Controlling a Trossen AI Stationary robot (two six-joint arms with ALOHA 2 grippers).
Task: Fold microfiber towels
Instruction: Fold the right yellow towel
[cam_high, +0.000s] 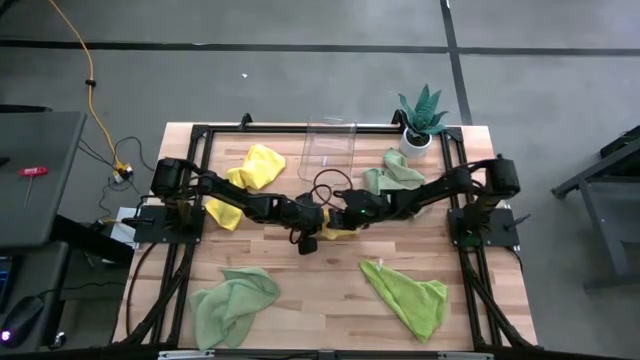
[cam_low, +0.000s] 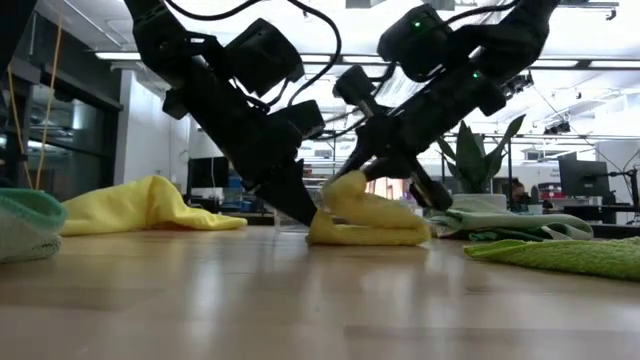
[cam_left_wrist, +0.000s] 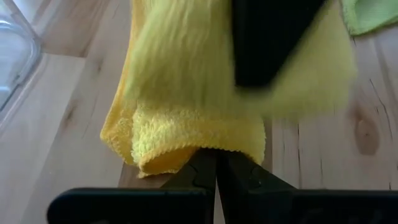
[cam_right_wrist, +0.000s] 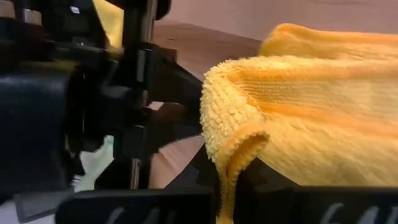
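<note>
Altogether five towels: two yellow (cam_high: 262, 165), three green (cam_high: 408, 297).

Black jointed arms (cam_high: 240, 195), looping cables, green lights.

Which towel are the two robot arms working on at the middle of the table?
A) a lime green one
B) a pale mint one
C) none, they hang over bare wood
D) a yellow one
D: the left gripper and the right gripper are both shut on the yellow towel bunched at the table's middle; both wrist views show yellow cloth pinched between the dark fingers.
</note>
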